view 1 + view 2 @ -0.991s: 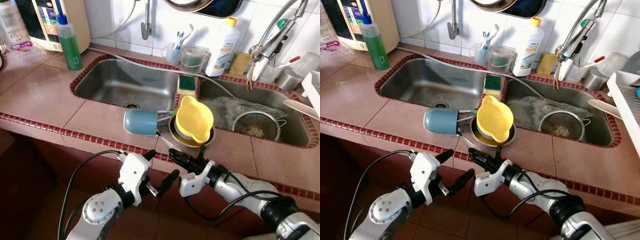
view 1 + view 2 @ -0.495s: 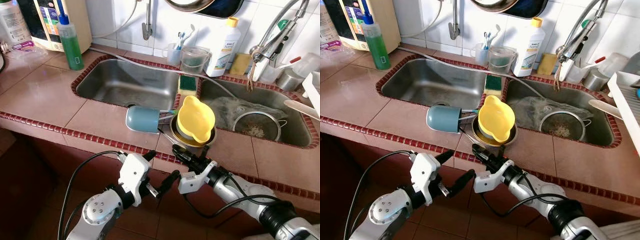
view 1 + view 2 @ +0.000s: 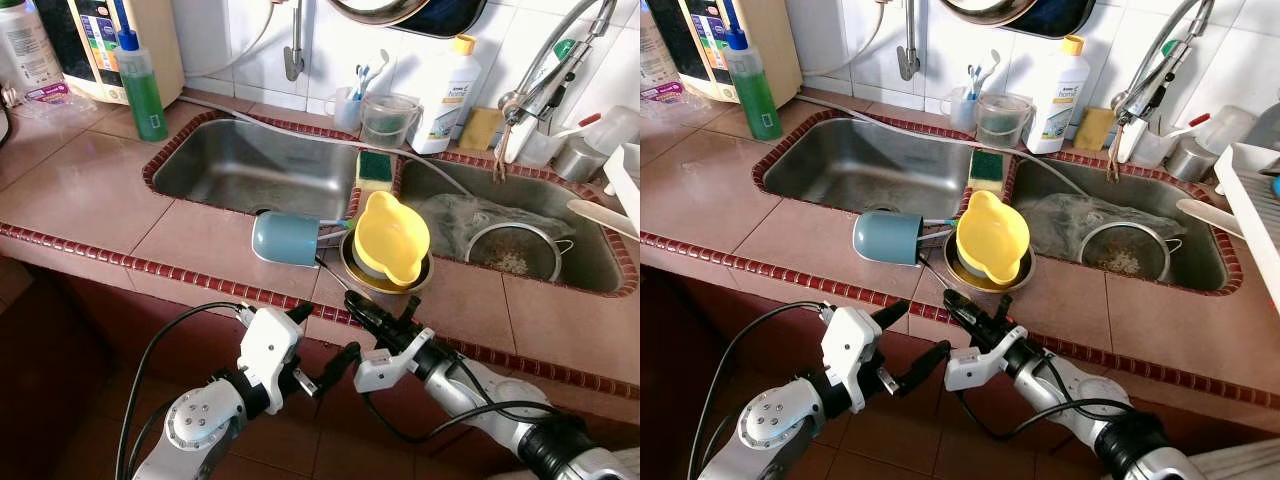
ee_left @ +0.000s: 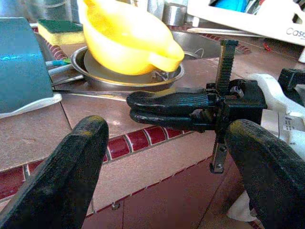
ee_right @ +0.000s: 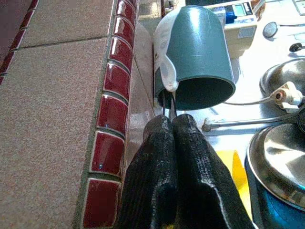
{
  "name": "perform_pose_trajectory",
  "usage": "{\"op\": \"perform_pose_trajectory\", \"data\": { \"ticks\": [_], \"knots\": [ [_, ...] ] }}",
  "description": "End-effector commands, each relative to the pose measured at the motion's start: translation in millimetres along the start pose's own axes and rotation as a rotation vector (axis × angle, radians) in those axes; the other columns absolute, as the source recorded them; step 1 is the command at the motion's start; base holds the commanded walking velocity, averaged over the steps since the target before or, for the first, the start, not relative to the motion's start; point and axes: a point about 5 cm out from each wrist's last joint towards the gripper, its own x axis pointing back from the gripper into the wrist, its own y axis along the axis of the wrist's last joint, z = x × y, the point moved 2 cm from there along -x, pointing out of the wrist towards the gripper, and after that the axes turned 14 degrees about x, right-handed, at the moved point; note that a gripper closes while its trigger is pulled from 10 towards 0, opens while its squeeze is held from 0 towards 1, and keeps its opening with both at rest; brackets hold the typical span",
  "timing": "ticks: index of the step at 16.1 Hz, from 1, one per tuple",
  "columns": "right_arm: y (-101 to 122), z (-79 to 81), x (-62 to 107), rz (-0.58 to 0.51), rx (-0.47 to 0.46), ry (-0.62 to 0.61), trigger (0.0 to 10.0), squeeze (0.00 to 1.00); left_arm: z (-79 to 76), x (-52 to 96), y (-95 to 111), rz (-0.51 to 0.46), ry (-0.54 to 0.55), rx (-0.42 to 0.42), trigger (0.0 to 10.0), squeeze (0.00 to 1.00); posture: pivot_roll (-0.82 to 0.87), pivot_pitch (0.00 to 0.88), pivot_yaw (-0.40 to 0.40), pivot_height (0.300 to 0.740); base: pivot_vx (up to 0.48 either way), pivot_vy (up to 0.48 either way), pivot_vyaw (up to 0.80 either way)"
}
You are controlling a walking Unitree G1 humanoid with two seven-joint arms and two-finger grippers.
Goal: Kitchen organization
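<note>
Right gripper (image 3: 352, 300) has crept fwd since 1 s ago, fingers pinched together on a thin utensil handle (image 5: 166, 107) at counter (image 3: 90, 190) edge, center frame. Blue cup (image 3: 285, 239) lies on its side just above, beside yellow bowl (image 3: 391, 236). Left gripper (image 3: 322, 338) hangs open, lower center.

My head cameras look steeply down at the tiled counter (image 3: 90, 190) and double sink (image 3: 250, 165). My left wrist view looks low across the counter edge; my right wrist view sits close. All share the teal cup (image 3: 285, 239).
</note>
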Motion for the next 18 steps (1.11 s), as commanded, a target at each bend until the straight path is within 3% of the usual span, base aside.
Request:
{"op": "perform_pose_trajectory", "data": {
  "ticks": [1, 3, 7, 18],
  "knots": [
    [-1, -0.8, 2.0, 0.008, -0.007, -0.002, 10.0, 0.00, -5.6, -1.3, 3, -0.002, -0.022, -0.012, 10.0, 0.00, -0.05, 0.055, -0.055, 0.740, 0.000, 0.000, 0.00],
    [-3, 1.0, 3.7, 0.033, -0.030, -0.004, 10.0, 0.00, -5.6, -1.4, 3, -0.003, -0.020, -0.011, 10.0, 0.00, -0.05, 0.055, -0.056, 0.740, 0.000, 0.000, 0.00],
    [-23, 11.4, 11.6, 0.158, 0.059, 0.054, 10.0, 0.00, -5.9, -1.5, 3, -0.004, -0.018, -0.010, 10.0, 0.00, -0.05, 0.058, -0.056, 0.740, 0.000, 0.000, 0.00],
    [-4, 0.2, 9.3, 0.062, 0.069, -0.047, 10.0, 0.00, -7.5, -2.1, 3, -0.006, -0.018, -0.006, 10.0, 0.00, -0.06, 0.073, -0.059, 0.740, 0.000, 0.000, 0.00]
  ]
}}
